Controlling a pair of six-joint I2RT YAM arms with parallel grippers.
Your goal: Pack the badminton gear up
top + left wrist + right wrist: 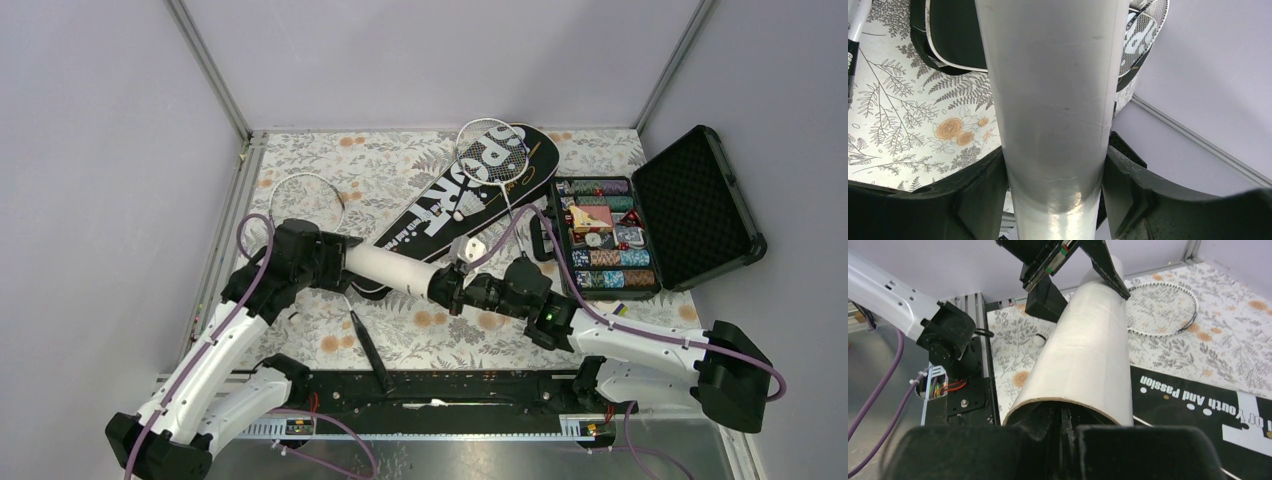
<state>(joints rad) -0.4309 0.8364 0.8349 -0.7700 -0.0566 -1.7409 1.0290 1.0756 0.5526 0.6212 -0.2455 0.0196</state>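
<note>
The tube (390, 268) hangs above the middle of the table (420, 330), roughly level, its long axis running from 10 o'clock to 4 o'clock in the top view. The left gripper (338, 262) has it by the 10 o'clock end. In the left wrist view the dark fingers (980, 195) stand partly apart with the white wall of the tube filling the gap between them, touching on both sides — a firm clasp across its width.

The right gripper (447, 285) meets the tube at the 4 o'clock end. Its jaws are pressed fully together and grip nothing. In the right wrist view they sit right at the tube's open mouth, and how far inside they reach cannot be told.

Just beyond the tube, toward 12 to 1 o'clock, the black bag (455, 205) lies on the cloth, with a racket (490, 155) resting on its far end. The second racket (305, 197) lies at 10 o'clock. Its shaft passes under the tube, and its black handle points back toward 6 o'clock.

At 3 o'clock, well apart from the tube, a black case (700, 200) stands open, with rows of chips (605, 255) in its tray.
</note>
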